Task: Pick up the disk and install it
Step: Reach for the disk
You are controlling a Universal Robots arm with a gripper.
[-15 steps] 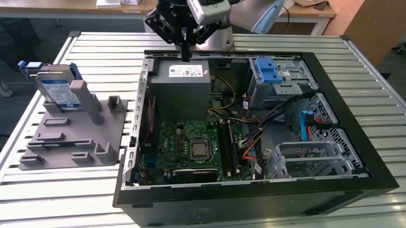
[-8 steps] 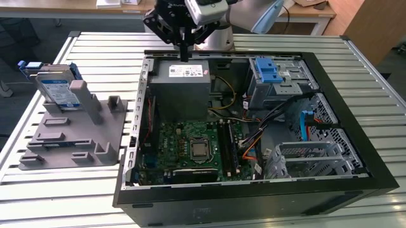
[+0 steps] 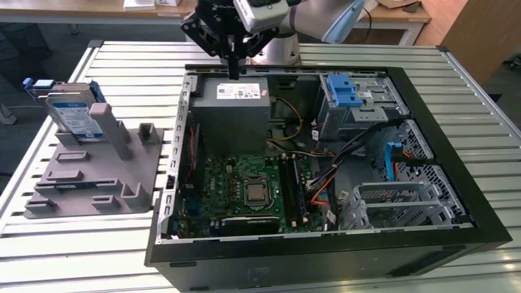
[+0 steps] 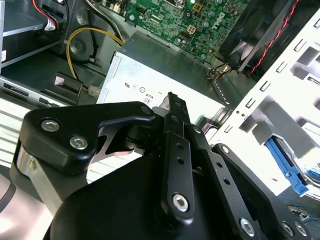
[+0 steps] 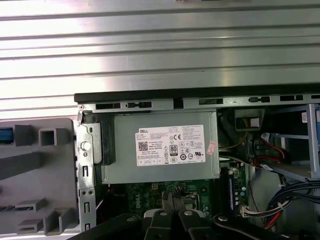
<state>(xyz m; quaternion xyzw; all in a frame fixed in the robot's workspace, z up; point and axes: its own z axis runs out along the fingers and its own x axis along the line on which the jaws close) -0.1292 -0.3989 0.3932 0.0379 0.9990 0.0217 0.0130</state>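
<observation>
Disk [image 3: 72, 116] partly behind holder post [image 3: 102, 125]; fingers [image 3: 234, 66] together near power supply [image 3: 234, 119]

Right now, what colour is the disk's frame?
Blue. The carrier frame on the disk shows best in the exterior view.

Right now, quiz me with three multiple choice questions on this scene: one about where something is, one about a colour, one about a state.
1. Where is the disk?
A. in a drive bay
B. standing in the grey stand outside the computer case
C. on the motherboard

2. What colour is the disk's carrier frame?
A. red
B. yellow
C. blue

3. What does the gripper hold?
A. nothing
B. the disk
C. a cable

Answers:
1 B, it stands upright at the exterior view's left, beside the case.
2 C, blue edges show round the silver drive.
3 A, it hangs empty above the power supply.
</observation>
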